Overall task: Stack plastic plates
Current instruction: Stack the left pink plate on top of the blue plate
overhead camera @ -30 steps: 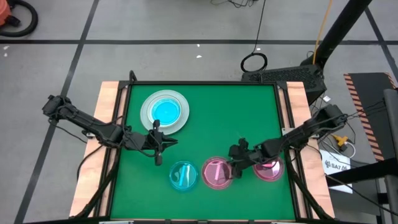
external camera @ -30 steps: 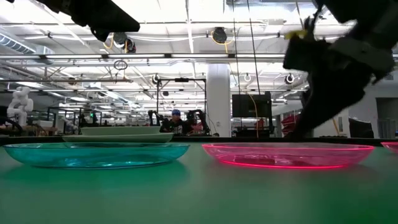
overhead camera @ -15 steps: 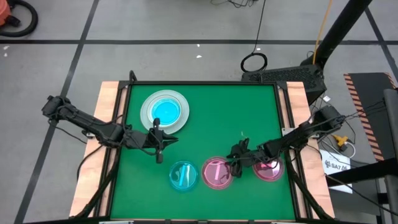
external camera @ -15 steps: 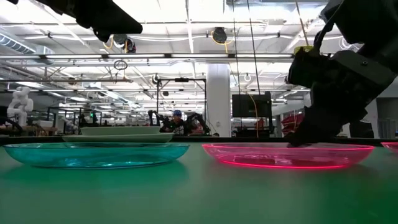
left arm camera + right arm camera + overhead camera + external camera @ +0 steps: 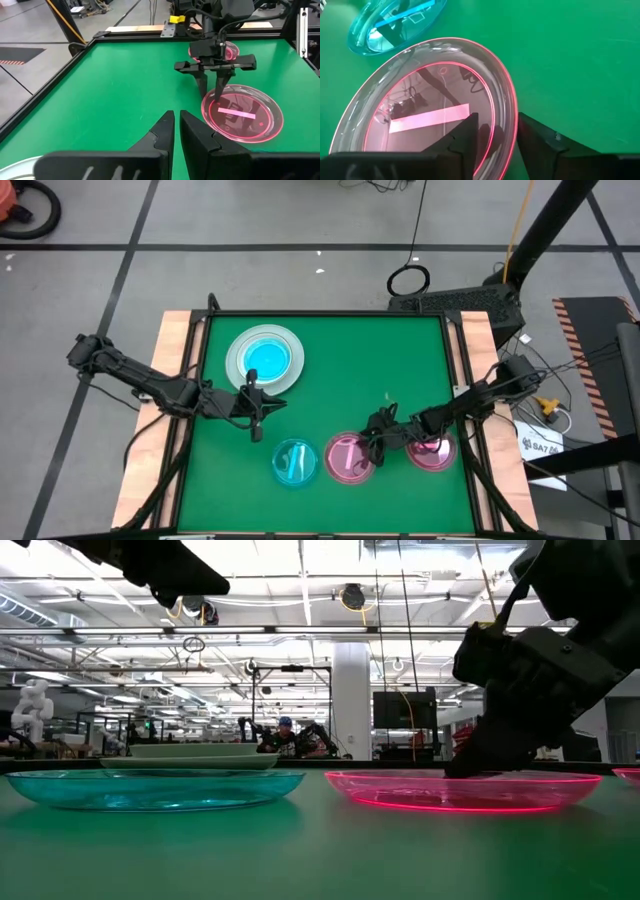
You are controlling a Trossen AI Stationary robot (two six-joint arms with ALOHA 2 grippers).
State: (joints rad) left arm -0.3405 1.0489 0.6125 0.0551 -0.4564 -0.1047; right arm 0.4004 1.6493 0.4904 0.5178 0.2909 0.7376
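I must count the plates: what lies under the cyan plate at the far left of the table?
The cyan plate rests on a stack of larger pale plates; a pale green rim and a greyish rim show. How many lie beneath is hidden.

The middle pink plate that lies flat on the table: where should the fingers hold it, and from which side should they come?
Grip the pink plate by its raised rim, coming from above on the right arm's side, one finger inside and one outside. It lies flat and shallow, so only the thin rim gives hold. The right gripper already straddles that rim, open.
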